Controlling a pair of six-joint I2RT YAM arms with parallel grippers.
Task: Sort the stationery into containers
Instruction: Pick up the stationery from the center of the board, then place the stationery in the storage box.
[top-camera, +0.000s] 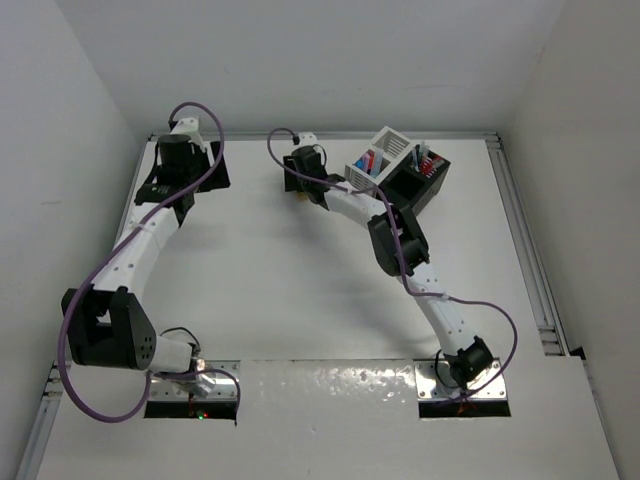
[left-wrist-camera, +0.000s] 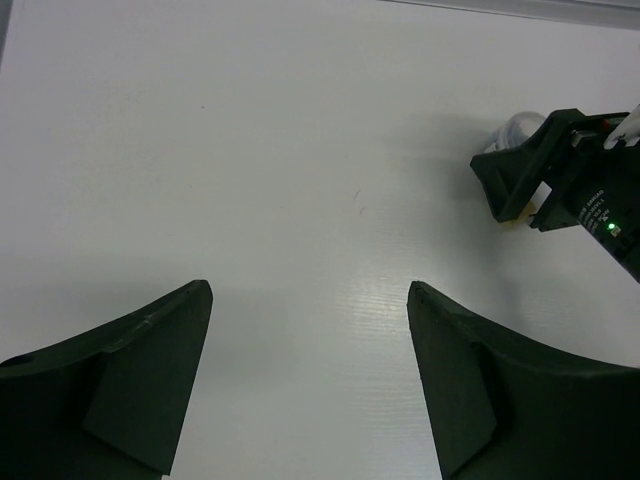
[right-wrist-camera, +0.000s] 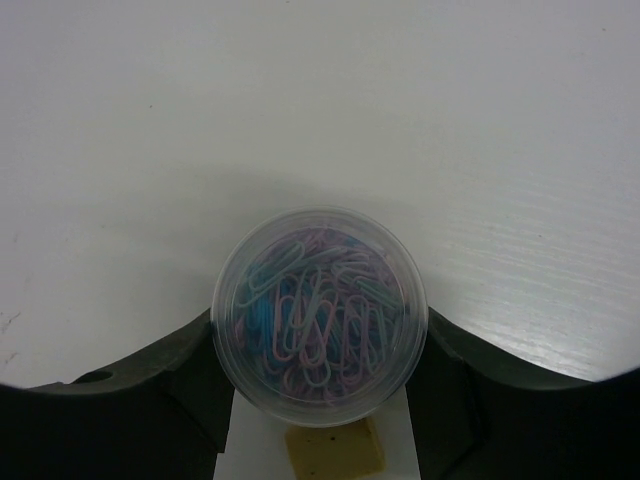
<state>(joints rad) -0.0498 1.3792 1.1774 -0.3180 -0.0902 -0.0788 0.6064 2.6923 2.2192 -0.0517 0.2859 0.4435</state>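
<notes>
My right gripper is shut on a clear round tub of coloured paper clips, one jaw on each side of it. A small tan eraser lies on the table just in front of the tub, between the jaws. In the top view the right gripper is at the far middle of the table, left of the containers. The white box holds blue and pink highlighters. The black box joined to it holds pens. My left gripper is open and empty over bare table at the far left.
The left wrist view shows the right gripper with the tub to the right of the left gripper. White walls enclose the table on three sides. A metal rail runs along the right edge.
</notes>
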